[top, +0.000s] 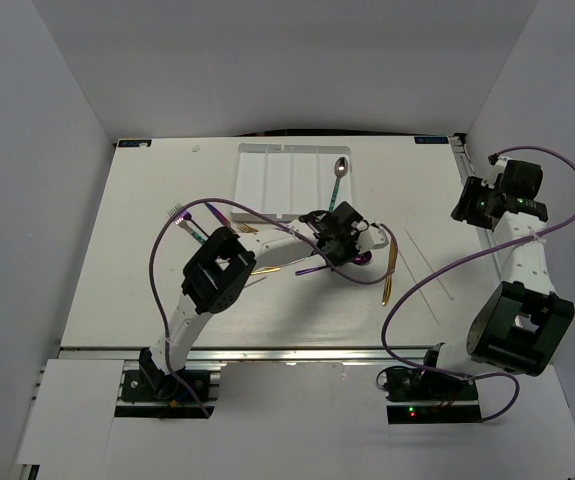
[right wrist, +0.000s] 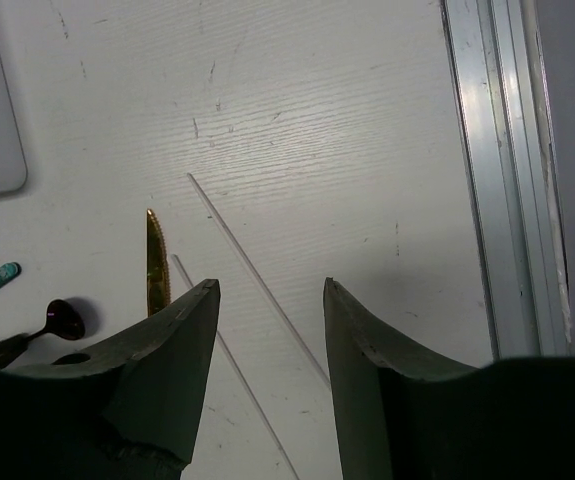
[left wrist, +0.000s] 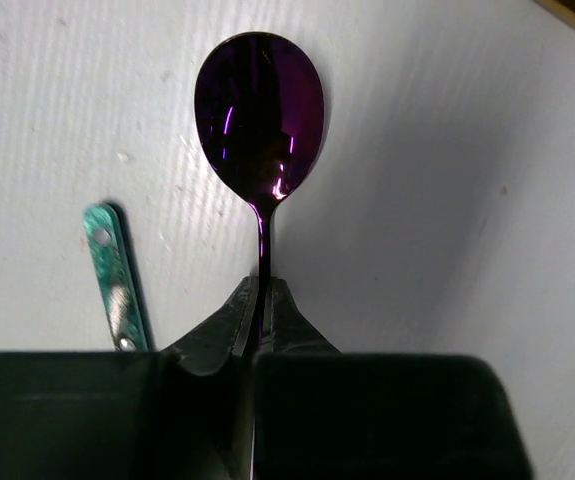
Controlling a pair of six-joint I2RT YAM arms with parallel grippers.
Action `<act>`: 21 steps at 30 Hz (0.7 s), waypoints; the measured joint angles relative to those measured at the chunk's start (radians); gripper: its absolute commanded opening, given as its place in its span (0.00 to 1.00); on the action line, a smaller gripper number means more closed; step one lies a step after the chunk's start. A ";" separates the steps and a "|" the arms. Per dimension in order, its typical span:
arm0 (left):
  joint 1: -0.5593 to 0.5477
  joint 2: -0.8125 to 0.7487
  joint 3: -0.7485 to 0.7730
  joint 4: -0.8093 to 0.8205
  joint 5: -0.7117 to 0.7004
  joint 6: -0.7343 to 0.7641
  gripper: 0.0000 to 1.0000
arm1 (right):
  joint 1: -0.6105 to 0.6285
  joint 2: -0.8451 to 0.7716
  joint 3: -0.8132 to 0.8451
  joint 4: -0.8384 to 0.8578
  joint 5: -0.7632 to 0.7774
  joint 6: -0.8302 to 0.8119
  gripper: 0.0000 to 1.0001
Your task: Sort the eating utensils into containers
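Near white tray front-right corner, left pincer clenched on purple spoon neck — bowl close to surface. Well apart, right pincer released, empty. Risk: narrow pinch on slick handle — spoon could swivel or slip during lift, missing compartment.

Brightly, evenly lit; glinting on purple spoon, softly shadowed toward 3 o'clock, blurred at 6 o'clock.

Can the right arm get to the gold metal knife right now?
Probably yes. The right pincer is open and empty, and the gold metal knife lies uncovered. The left pincer, shut on the iridescent purple metal spoon, is close beside it.
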 measured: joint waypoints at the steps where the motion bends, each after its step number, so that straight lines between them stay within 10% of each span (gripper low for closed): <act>1: 0.000 -0.011 -0.014 -0.005 0.003 -0.005 0.00 | -0.002 0.000 0.000 0.003 -0.002 0.000 0.52; 12: 0.012 -0.089 -0.036 -0.211 0.038 -0.141 0.00 | -0.010 0.000 0.000 0.021 -0.021 0.006 0.52; 21: 0.211 -0.066 0.406 -0.261 0.045 -0.430 0.00 | -0.016 0.001 0.001 0.021 -0.021 0.017 0.53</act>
